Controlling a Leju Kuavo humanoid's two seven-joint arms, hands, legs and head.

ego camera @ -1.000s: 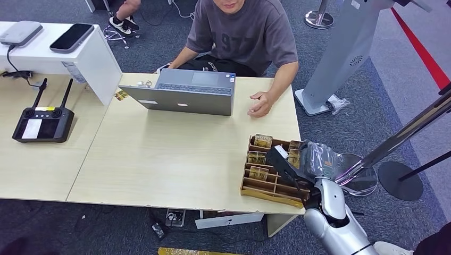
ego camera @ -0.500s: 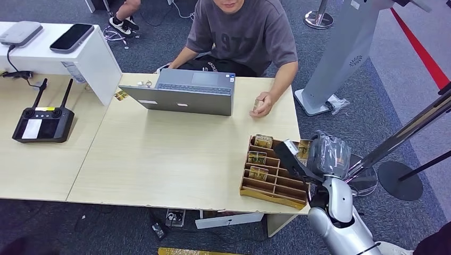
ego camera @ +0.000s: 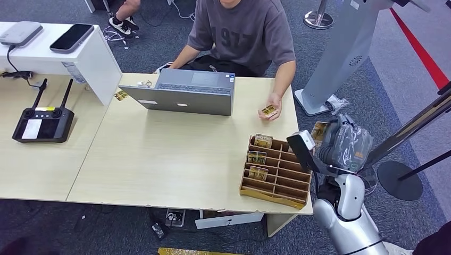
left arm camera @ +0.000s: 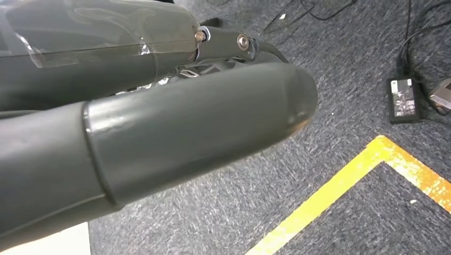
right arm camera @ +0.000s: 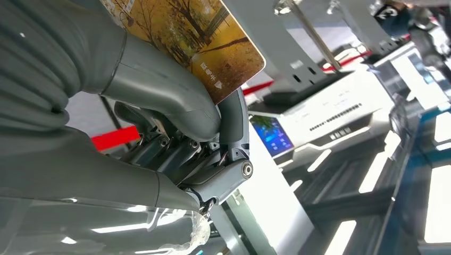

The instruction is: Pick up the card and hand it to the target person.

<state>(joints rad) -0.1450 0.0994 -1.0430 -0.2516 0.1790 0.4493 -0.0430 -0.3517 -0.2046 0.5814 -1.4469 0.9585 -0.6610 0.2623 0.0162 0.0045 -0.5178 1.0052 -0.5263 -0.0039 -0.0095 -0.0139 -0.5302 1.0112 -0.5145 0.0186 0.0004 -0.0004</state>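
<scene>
Your right hand (right arm camera: pixel 159 111) pinches the card, raised off the desk's right edge.

Your thumb and fingers (right arm camera: pixel 234 127) clamp the autumn-print card (right arm camera: pixel 191 37); in the head view that card (ego camera: pixel 319 131) sits in the right hand (ego camera: pixel 340 146), lifted beside the wooden card organizer (ego camera: pixel 276 172) and just past the desk (ego camera: pixel 175 159) corner. More cards stand in the organizer's left slots. Across the desk a seated person's hand (ego camera: pixel 271 109) holds another card (ego camera: pixel 268 110), near a grey laptop (ego camera: pixel 183 93). Your left hand (left arm camera: pixel 159 127) hangs above grey carpet with a yellow floor stripe (left arm camera: pixel 340 186); you cannot tell how wide its fingers are.
</scene>
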